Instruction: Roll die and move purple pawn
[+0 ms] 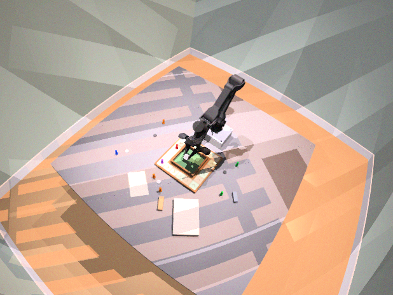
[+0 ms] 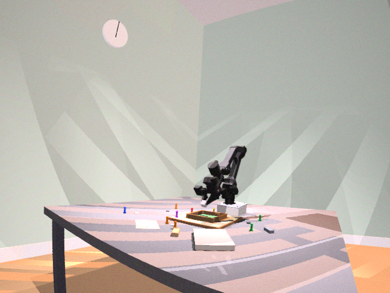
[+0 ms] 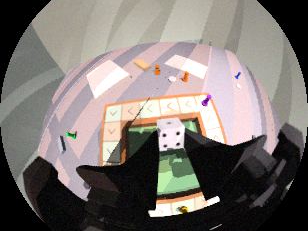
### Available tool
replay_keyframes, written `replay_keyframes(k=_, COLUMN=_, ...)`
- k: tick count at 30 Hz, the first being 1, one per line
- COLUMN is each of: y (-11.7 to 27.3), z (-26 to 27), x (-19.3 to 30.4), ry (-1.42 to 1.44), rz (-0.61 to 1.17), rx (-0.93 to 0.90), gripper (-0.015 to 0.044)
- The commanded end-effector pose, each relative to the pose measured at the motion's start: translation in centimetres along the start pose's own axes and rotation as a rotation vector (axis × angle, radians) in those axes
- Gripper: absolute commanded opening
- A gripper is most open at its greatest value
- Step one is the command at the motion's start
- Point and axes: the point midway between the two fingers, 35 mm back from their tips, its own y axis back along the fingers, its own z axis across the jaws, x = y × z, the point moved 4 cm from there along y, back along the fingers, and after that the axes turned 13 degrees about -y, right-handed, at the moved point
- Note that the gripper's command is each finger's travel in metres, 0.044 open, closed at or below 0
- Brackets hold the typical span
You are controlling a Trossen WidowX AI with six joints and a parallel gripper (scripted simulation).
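Observation:
My gripper [image 1: 186,156] [image 2: 204,203] [image 3: 169,132] is shut on the white die [image 1: 186,157] [image 2: 204,203] [image 3: 170,135] and holds it above the green-floored tray [image 1: 199,168] [image 2: 202,216] [image 3: 177,179]. In the wrist view the die's near side shows four pips. The purple pawn [image 1: 162,161] [image 2: 177,214] [image 3: 206,100] stands on a corner square of the board [image 1: 194,185] [image 2: 219,226] [image 3: 113,113], which surrounds the tray. Arrows mark the board's squares. The red pawn [image 1: 177,146] [image 2: 192,209] and the yellow pawn [image 2: 214,209] [image 3: 183,209] also stand on the board.
Orange pawns [image 1: 154,175] [image 2: 176,206] [image 3: 157,70], green pawns [image 1: 237,164] [image 2: 251,227] [image 3: 71,135] and a blue pawn [image 1: 116,152] [image 2: 124,209] [image 3: 238,75] stand off the board. A white book [image 1: 186,217] [image 2: 212,239], a paper sheet [image 1: 138,184] [image 2: 147,224] and small blocks lie around.

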Motion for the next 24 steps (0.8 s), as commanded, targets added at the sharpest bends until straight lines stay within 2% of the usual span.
replay_keyframes(k=1, y=0.2, z=0.0, x=0.2, ry=-0.005, rz=-0.057, rx=-0.02, gripper=0.0)
replay_keyframes(k=11, y=5.2, z=0.2, x=-0.3, ry=-0.005, rz=-0.054, rx=-0.019, gripper=0.0)
replay_keyframes(k=24, y=5.3, z=0.1, x=-0.1, ry=-0.005, rz=-0.054, rx=-0.019, gripper=0.0)
